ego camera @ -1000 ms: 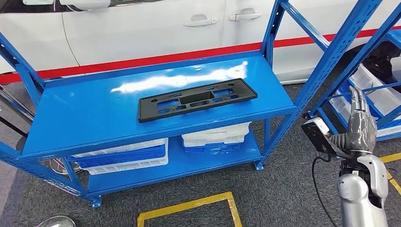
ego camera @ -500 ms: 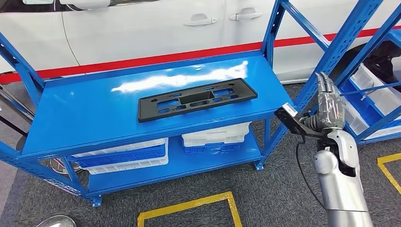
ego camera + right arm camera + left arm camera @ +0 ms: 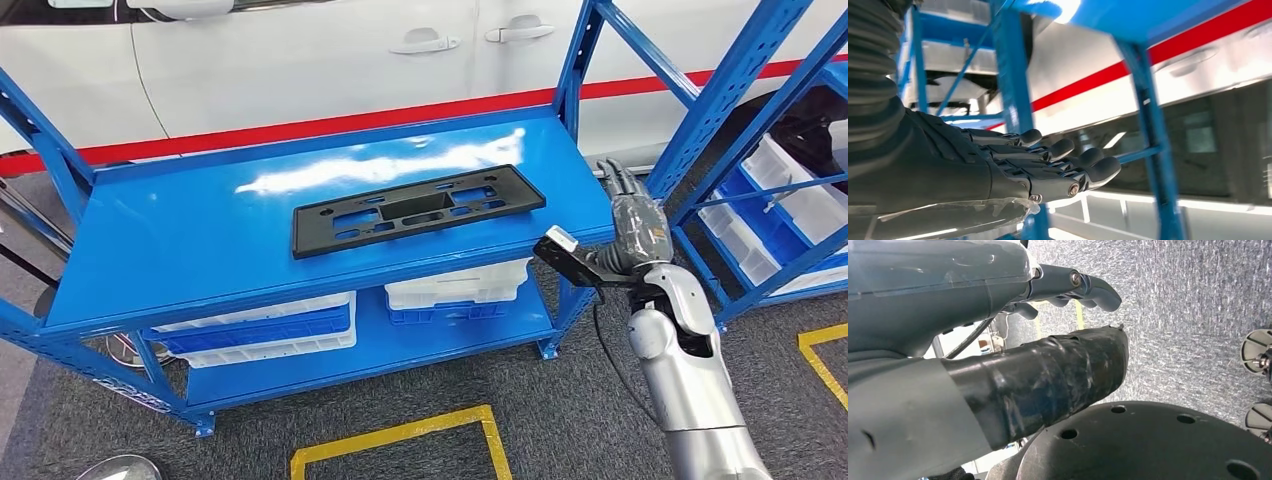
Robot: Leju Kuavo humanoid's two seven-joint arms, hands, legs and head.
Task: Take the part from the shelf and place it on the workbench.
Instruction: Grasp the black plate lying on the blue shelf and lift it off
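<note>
The part (image 3: 417, 210) lies flat mid-shelf (image 3: 180, 250), long axis running along the front edge. The right hand (image 3: 632, 225), empty with fingers straight, hovers off the shelf's right front corner, nearer than the left hand (image 3: 998, 330), which holds nothing.

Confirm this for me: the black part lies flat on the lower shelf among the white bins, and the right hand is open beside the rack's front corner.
Not quite. In the head view the black part lies flat on the top shelf; the white bins sit on the level below. The right hand is indeed open beside the front corner.
</note>
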